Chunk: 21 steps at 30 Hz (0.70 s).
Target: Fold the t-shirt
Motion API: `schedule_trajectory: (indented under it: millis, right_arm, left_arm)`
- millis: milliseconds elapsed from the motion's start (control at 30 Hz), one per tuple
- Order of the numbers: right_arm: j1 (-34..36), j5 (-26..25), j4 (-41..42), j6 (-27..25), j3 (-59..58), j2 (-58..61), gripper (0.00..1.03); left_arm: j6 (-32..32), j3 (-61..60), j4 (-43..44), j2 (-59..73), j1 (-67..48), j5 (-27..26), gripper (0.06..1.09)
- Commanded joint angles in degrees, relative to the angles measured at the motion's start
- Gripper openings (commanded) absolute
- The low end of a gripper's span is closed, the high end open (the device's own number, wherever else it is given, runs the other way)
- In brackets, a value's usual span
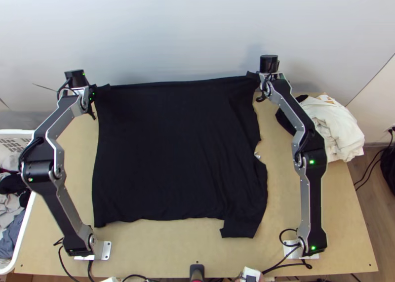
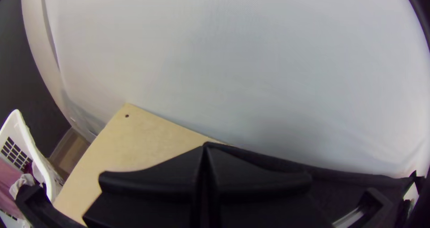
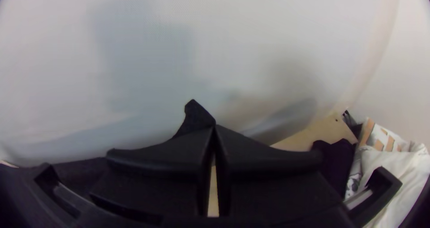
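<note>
Clamping black t-shirt (image 1: 173, 148) by its far corners, fingers together on cloth in my left gripper (image 2: 206, 146) and right gripper (image 3: 214, 126); rest lies spread on table (image 1: 197, 242). Risks: thin bite, a corner may slip if I tug; uneven arm speed could skew the fold; loose flap (image 1: 242, 227) at near hem might drag under; swinging right could snag clothes pile (image 1: 335, 126). Labels: tiny white tag (image 1: 257, 155) on shirt's side, unreadable.

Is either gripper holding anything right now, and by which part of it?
The black t-shirt is held at both ends of its far edge: left corner in the left gripper, right corner in the right gripper.
</note>
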State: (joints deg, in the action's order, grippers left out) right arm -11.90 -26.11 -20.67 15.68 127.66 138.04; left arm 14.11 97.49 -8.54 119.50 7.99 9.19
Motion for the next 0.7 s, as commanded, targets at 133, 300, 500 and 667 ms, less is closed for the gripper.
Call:
schedule_trajectory:
  millis: [133,300,500,667]
  right_arm:
    - [0.2,5.1,-7.7,4.6,-0.2,-2.0,0.03]
    - [0.0,9.9,-13.3,7.0,-6.5,-8.7,0.03]
    - [-2.2,14.0,-13.3,8.0,-21.0,-19.7,0.03]
    - [-4.0,14.5,-11.9,8.5,-33.1,-28.5,0.03]
  left_arm:
    - [0.7,3.9,-3.2,2.0,-0.5,-0.8,0.1]
    - [1.5,-6.4,-2.6,-5.8,-1.0,-4.1,0.1]
    - [1.2,-19.4,-1.7,-16.9,-1.0,-6.9,0.1]
    - [0.8,-30.3,-0.5,-25.6,0.2,-8.4,0.1]
